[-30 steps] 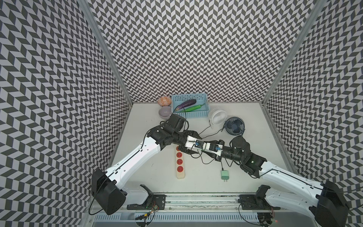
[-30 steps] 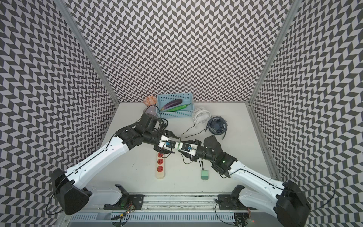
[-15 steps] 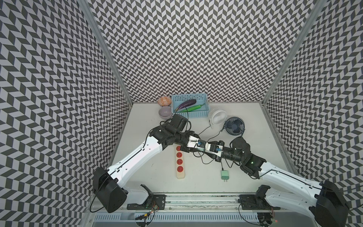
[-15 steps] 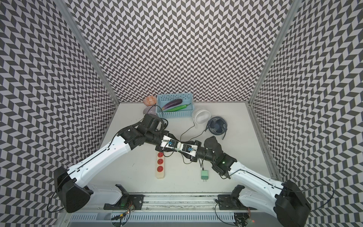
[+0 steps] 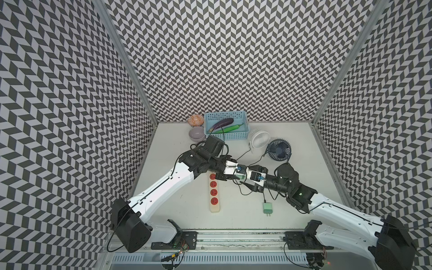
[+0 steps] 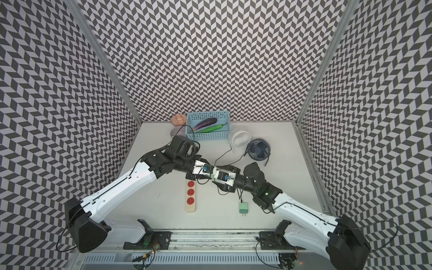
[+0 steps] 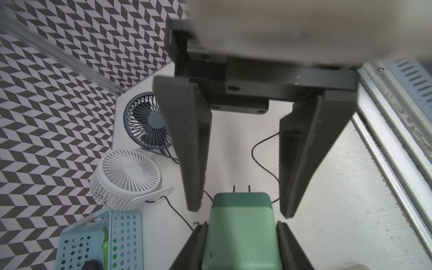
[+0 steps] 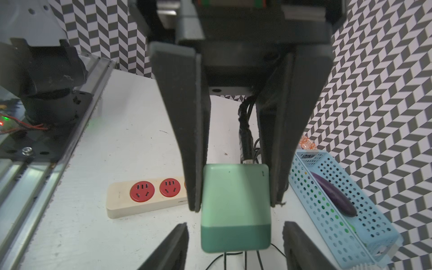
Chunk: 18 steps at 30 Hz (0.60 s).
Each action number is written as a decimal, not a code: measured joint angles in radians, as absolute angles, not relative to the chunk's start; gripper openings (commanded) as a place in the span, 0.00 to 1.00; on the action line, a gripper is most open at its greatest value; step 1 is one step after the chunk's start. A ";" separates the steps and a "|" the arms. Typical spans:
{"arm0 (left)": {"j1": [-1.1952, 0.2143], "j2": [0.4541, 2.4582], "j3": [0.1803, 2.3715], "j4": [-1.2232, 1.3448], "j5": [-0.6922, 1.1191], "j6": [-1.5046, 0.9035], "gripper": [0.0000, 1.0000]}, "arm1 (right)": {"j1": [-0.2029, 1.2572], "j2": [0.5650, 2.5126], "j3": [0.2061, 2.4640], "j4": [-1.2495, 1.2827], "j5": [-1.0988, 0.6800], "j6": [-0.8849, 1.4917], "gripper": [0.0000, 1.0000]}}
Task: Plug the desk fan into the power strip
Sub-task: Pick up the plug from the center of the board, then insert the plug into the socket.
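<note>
in both top views the power strip (image 5: 214, 194) lies flat on the table (image 5: 182, 205), just beside where the arms meet, its visible sockets empty. left wrist view: left gripper (image 7: 240, 226) clamped on the green plug (image 7: 240, 210). right wrist view: right gripper (image 8: 235, 224) spread clear of it. insertion is left, i judge.

Bright, even light falls from overhead; shadows on the white table (image 5: 233, 222) are soft and faint. Both top views are sharp right across it. In the left wrist view, a pale shape (image 7: 304, 23) beyond the green plug (image 7: 240, 233) smears into blur.
</note>
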State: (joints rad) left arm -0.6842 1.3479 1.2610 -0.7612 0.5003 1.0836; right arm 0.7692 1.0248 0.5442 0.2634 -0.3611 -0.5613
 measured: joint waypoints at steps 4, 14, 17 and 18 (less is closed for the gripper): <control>-0.655 1.348 1.261 -0.762 0.453 1.079 0.03 | 0.767 0.959 0.521 0.260 -0.338 -0.565 1.00; -0.612 1.348 1.240 -0.775 0.373 1.098 0.01 | 0.616 0.757 0.437 0.210 -0.309 -0.544 1.00; -0.612 1.354 1.232 -0.799 0.342 1.108 0.00 | 0.558 0.701 0.398 0.214 -0.299 -0.513 1.00; -0.612 1.359 1.232 -0.804 0.329 1.109 0.00 | 0.547 0.688 0.387 0.217 -0.288 -0.501 0.99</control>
State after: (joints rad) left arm -0.6121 1.3590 1.2316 -0.8040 0.3286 1.1091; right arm 0.5468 0.6884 0.3866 0.2173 -0.2882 -0.5014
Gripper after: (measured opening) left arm 0.402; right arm 0.993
